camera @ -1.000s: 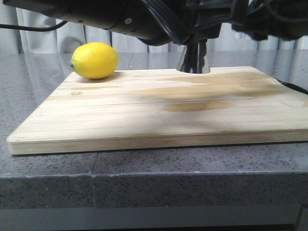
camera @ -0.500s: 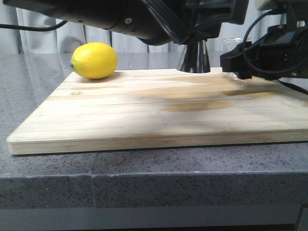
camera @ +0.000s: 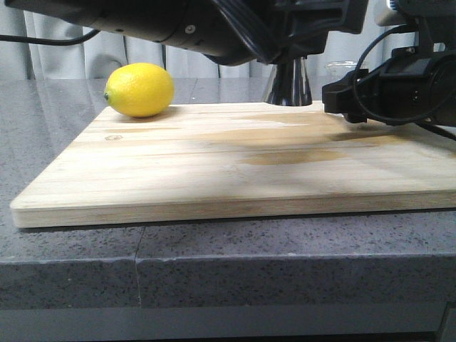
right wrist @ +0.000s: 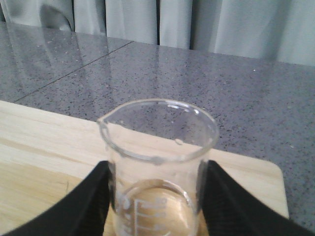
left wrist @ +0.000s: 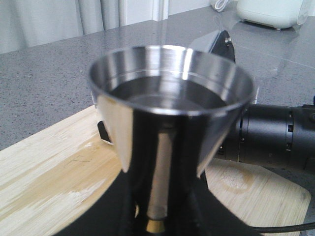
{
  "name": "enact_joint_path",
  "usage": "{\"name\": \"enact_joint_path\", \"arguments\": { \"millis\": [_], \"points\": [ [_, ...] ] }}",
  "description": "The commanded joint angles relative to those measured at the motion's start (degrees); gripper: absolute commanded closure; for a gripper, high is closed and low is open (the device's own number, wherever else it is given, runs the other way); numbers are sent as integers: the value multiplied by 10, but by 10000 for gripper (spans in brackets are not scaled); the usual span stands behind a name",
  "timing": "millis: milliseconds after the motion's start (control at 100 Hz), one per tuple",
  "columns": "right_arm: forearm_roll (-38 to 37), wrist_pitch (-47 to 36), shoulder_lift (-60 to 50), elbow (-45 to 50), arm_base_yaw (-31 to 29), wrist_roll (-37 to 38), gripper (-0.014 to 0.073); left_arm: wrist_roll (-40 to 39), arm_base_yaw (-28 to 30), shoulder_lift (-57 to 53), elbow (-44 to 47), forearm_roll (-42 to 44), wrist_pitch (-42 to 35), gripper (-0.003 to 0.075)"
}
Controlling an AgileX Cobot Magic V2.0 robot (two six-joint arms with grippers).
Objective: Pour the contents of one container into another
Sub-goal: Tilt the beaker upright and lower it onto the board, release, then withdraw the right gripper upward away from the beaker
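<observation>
1 yellow lemon (camera: pixel 140 89) on wooden board (camera: pixel 214 164) (grey stone counter (camera: pixel 71 263) beneath)

A: What do we count on the desk (camera: pixel 71 271)?
B: We count one lemon (camera: pixel 140 89); one steel jigger (left wrist: pixel 170 123); one glass beaker (right wrist: pixel 157 167); one wooden board (camera: pixel 214 171); two arms.
</observation>
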Motion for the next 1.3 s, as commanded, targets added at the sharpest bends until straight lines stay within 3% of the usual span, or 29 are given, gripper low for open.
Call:
{"name": "enact_joint_path", "arguments": {
  "millis": [0, 210, 350, 960, 1290],
  "points": [
    [0, -38, -18, -12, -2, 0, 330, -5, -4, -23, -15, 1, -57, 739],
    [0, -38, -18, -12, -2, 0, 114, -5, -4, -23, -15, 1, -57, 739],
    [0, -46, -18, -12, -2, 0, 42, -5, -4, -23, -15, 1, -57, 739],
    [0, -108, -66, -12, -2, 0, 28, -5, -4, -23, -15, 1, -57, 739],
    [0, -127, -180, -12, -2, 0, 28, -5, -3, -23, -11, 1, -87, 739]
  ]
}}
